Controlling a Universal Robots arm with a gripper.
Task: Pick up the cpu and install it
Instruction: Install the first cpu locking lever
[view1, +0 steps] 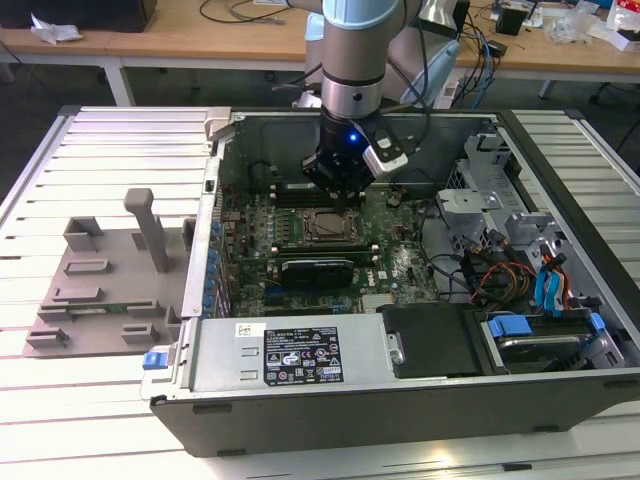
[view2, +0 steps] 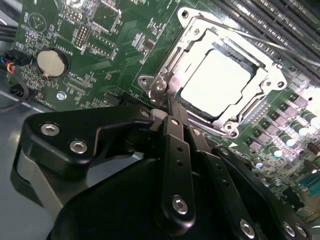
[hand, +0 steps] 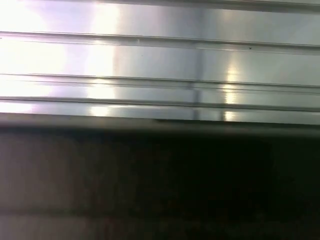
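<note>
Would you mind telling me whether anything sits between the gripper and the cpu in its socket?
Nothing visible does. In the second wrist view the cpu lies in the socket frame with its pale top uncovered, and the gripper has its fingertips right at the edge of that frame.

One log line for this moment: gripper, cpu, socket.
gripper: shut, empty, beside socket | cpu: seated in socket | socket frame: open

A ribbed metal table of pale slats carried an open computer case lying on its side. Beside it, toward the exterior view's left, a grey plastic tray with raised holders lay flat on the slats, just touching the case.
</note>
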